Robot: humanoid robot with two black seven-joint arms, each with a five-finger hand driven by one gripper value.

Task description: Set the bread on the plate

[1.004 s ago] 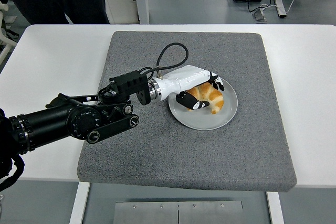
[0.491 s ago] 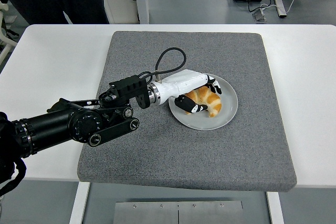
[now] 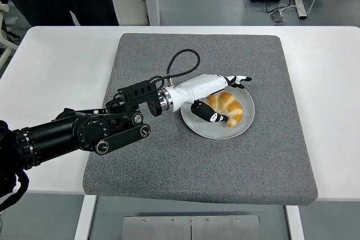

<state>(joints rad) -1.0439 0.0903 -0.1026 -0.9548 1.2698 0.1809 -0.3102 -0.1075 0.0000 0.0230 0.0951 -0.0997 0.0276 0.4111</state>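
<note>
Golden bread (plated) beside robot hand

We see our left hand now opened, fingers spread, bread released, lying free on plate

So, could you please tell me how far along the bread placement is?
Done: the croissant lies on the grey plate. In hand: nothing; the left robot hand is open around the croissant, fingers spread. Left: pulling the arm clear.
</note>
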